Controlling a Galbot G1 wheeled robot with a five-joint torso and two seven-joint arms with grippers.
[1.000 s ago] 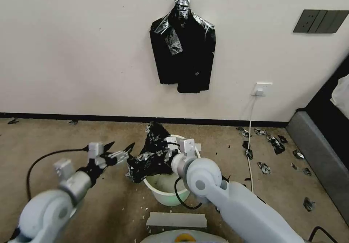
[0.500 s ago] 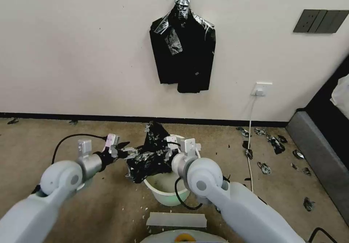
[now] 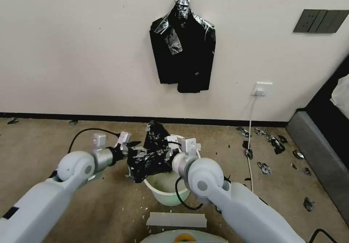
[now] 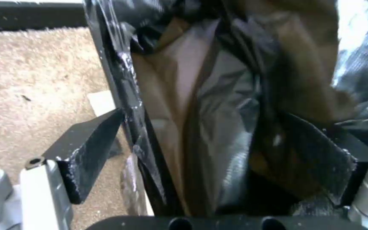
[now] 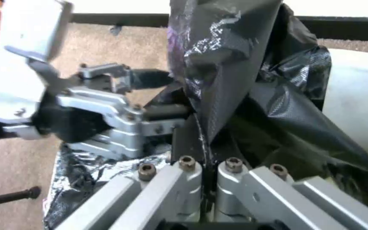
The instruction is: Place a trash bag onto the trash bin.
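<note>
Stretching a trash bag (image 3: 149, 157) over the trash bin (image 3: 165, 188) on the carpet, both arms at its left rim.

Cream-white and smooth-walled, the bin stands below the bunched bag, which droops over its left edge, glossy black with silvery glints. Judged light, limp and slippery, it is best pinched at its mouth hem, not mid-film. The right gripper (image 5: 205, 140) is clamped on a fold; the left gripper (image 4: 205, 143) has its jaws spread with film between them.

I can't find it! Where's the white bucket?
In the head view, the trash bin stands on the carpet between both arms, partly under the crumpled trash bag.
</note>
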